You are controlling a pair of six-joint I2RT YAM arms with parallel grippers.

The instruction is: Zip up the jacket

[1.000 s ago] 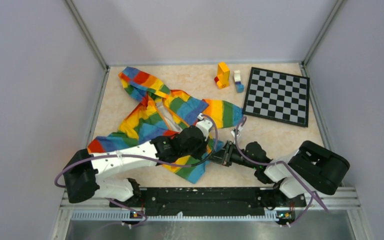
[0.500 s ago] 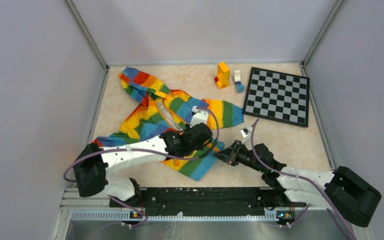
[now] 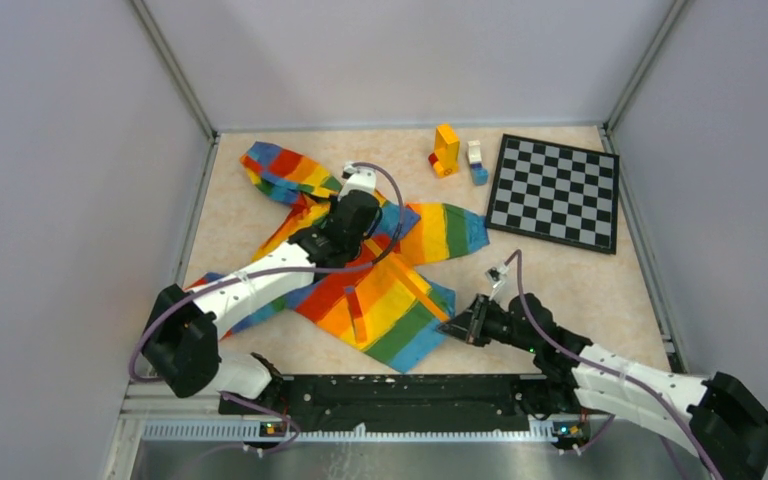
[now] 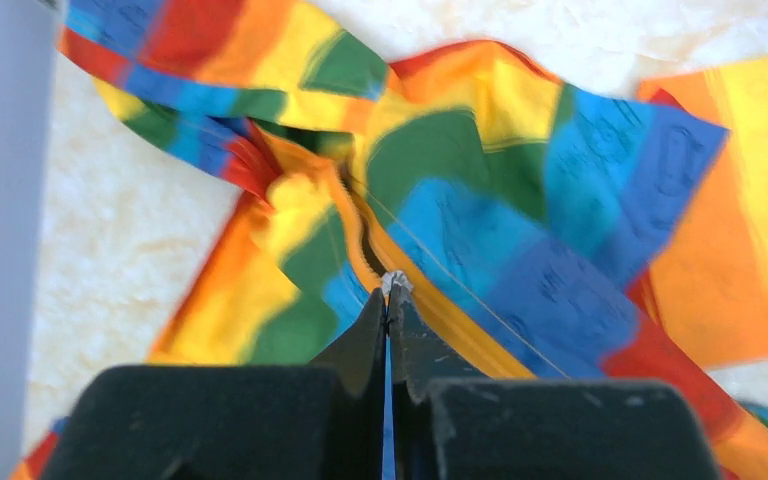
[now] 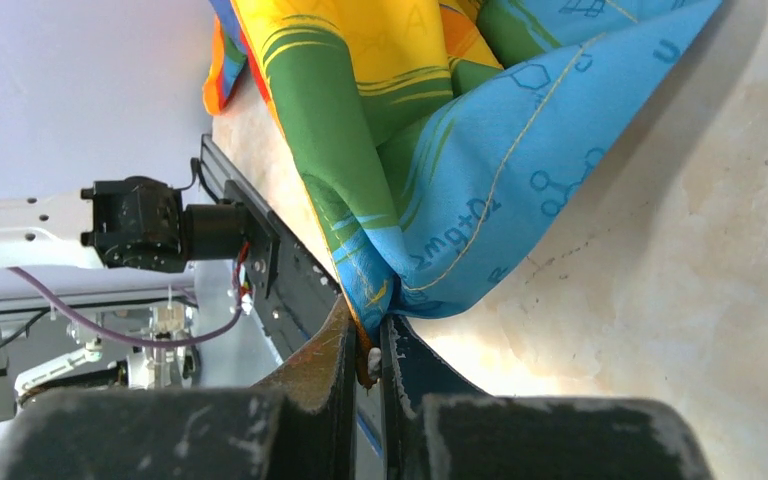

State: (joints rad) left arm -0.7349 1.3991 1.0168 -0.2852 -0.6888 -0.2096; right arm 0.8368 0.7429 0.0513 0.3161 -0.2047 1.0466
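Right, the left gripper (image 4: 388,292) is pinched fully shut, and a small pale tab shows at its tips, the zipper pull (image 4: 396,283) by the look of it. The jacket (image 3: 380,300) lies spread on the table (image 3: 580,290), with the left jaws high on its front, close under the neck.

Ahead of those jaws and a shade to their left, the orange zipper strip (image 4: 352,225) runs on as a short open gap, ending where the hood (image 4: 210,60) bunches up. That's the line that matters. The track's long axis points away from the fingertips, so the pull wants to go straight on, forward-left.

At the other end, the right gripper (image 5: 365,345) is clamped almost closed on the blue hem corner, with fabric fanning out beyond its tips. It looks to be anchoring the bottom. The left arm is plainly nearer the unzipped bit.

Room? Bare table shows past the hood, and a grey wall (image 4: 0,250) stands off to the jaws' left. The checkerboard (image 3: 555,190) and toy blocks (image 3: 447,150) lie well apart to their right. The risk, I'd say, is cloth ruckling at the collar.
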